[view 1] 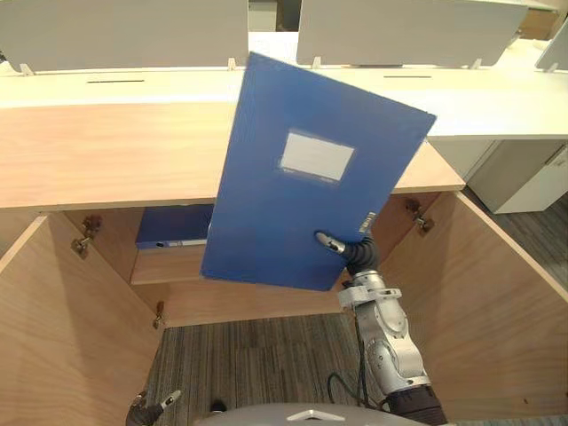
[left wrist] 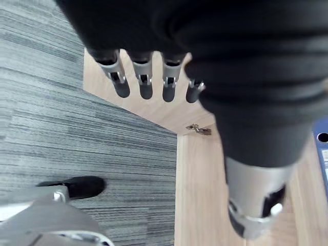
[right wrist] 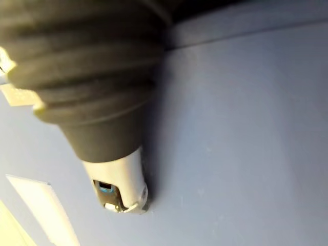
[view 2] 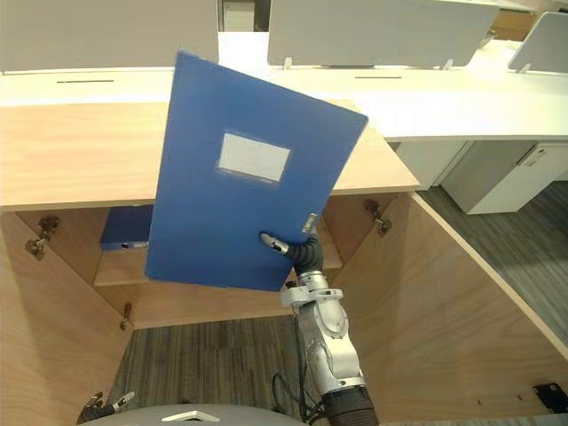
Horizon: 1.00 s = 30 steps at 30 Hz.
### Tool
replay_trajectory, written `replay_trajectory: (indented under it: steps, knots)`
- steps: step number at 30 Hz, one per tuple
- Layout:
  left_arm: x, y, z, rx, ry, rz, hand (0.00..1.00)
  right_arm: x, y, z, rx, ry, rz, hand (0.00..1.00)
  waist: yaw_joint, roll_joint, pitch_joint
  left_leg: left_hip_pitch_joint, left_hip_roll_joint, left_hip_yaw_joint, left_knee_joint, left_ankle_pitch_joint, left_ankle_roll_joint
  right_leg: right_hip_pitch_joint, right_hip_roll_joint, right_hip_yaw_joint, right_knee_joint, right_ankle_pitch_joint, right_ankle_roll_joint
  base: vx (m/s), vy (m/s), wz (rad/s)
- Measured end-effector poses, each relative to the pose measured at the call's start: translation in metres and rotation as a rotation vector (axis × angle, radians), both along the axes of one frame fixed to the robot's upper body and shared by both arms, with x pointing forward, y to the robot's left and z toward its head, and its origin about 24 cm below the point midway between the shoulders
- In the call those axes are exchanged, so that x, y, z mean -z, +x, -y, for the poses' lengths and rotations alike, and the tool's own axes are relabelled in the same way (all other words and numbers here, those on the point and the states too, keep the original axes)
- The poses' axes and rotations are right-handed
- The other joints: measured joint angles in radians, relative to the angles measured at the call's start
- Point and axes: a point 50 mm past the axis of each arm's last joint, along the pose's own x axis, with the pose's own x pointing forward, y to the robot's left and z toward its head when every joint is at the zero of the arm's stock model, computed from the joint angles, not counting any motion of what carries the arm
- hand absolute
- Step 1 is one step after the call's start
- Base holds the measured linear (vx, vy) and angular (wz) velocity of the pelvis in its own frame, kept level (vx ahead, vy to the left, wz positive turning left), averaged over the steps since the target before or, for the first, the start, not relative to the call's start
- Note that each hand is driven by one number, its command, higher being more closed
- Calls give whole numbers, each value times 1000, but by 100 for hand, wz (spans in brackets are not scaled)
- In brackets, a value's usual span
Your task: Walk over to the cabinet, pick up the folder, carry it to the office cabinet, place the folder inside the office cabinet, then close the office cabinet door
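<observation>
Left eye view: the right hand [view 1: 344, 249] pinches the blue folder [view 1: 266, 222] near its lower corner, thumb on the front face, fingers hidden behind. The folder stands tilted, long axis near upright, above the open office cabinet [view 1: 106, 151] mouth. The left hand [left wrist: 146, 84] hangs low, fingers straight, empty.

Folder [view 1: 266, 222]: matt blue plastic, white paper label [view 1: 317, 156]. Cabinet [view 1: 484, 302]: smooth light wood. Carpet [view 1: 257, 364]: grey, ribbed.
</observation>
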Motion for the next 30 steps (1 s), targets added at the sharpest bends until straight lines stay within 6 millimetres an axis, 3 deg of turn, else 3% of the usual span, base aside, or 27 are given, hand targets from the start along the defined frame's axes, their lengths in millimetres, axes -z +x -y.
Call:
replay_trajectory:
  steps: [3,5,7,10,11,14,19,25,30]
  knots:
    - [1,9,2,48,-11,0,0,-5,7,-15,-91,-140,41,100,2,10,32,-20,4,23,5,-1,-2,-45,4,28,25,0,-2,-37,6,-26]
    - [-1,28,5,94,-10,35,0,-15,15,-29,-164,-250,103,100,5,14,83,-63,5,35,34,-4,2,-118,5,50,90,-12,-10,-80,6,-26]
    - [-10,64,3,157,13,111,0,-28,26,-43,-224,-347,182,100,0,5,161,-228,33,24,245,-78,14,-236,6,57,204,-36,-13,-111,-36,-2]
    - [-19,94,4,215,31,180,0,-29,33,-54,-268,-492,223,100,1,13,241,-352,59,-9,409,-131,20,-330,13,53,320,-75,-15,-166,-22,10]
    - [-24,106,5,241,41,216,0,-27,33,-53,-280,-561,234,100,4,15,278,-407,67,-21,477,-157,18,-384,13,48,391,-102,-15,-163,13,17]
    - [-31,120,6,284,56,256,0,-24,33,-50,-280,-657,256,100,12,17,315,-522,79,-37,584,-196,14,-500,12,47,510,-145,-14,-152,12,11]
    - [-52,152,14,344,80,390,0,-32,37,-34,-199,-716,282,100,27,30,367,-716,105,-63,755,-241,11,-687,5,37,693,-202,-21,-136,-3,9]
    - [-75,178,19,373,102,519,0,-53,45,-18,-83,-663,316,100,41,41,392,-896,124,-90,863,-257,14,-858,5,29,802,-224,-27,-102,-18,3]
    - [-85,187,21,368,106,585,0,-78,57,-4,-1,-482,323,100,60,47,399,-1000,130,-114,931,-265,20,-950,3,16,871,-245,-32,-16,-22,5]
